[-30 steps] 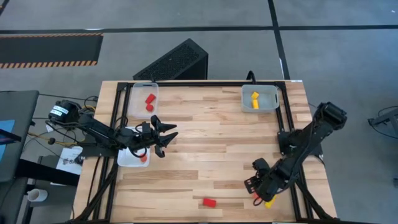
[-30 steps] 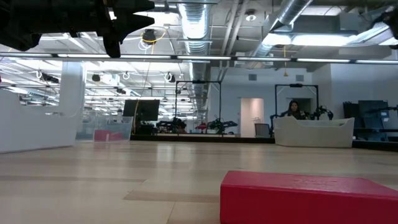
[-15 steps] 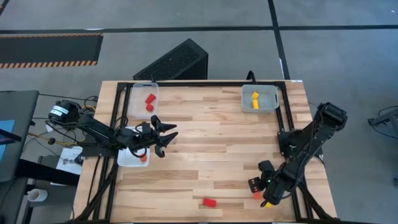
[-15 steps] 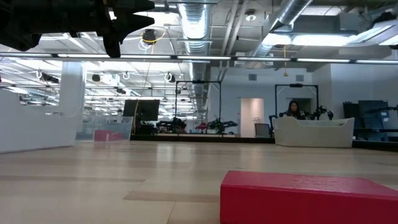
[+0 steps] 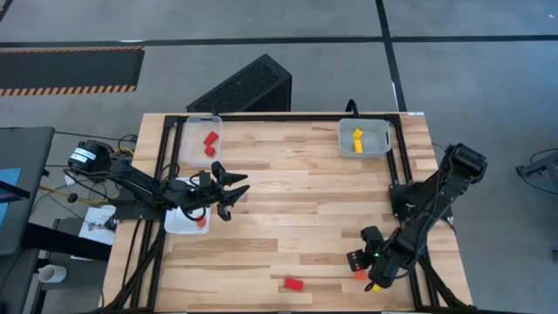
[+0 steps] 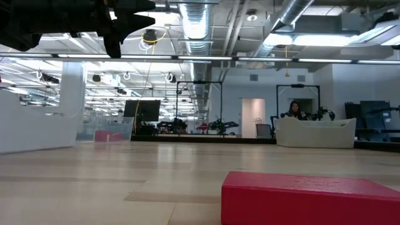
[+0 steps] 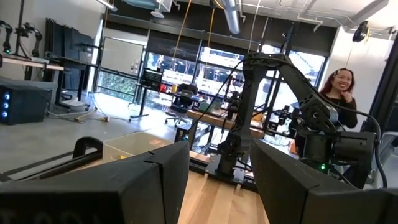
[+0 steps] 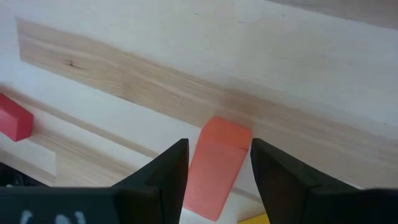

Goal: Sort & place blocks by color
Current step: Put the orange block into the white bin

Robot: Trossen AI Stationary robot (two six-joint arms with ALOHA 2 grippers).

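Red block (image 6: pixel 310 198) cut off by low view's bottom edge; yellow block (image 8: pixel 259 218) mostly cropped behind the right gripper's jaws.

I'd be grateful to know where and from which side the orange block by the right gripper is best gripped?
Grip the orange block across its two long sides, coming straight down from above. It lies flat on the table as a short bar, and the right gripper already straddles it with a finger on each long side. A yellow block sits close by its near end, so gripping the ends looks worse.
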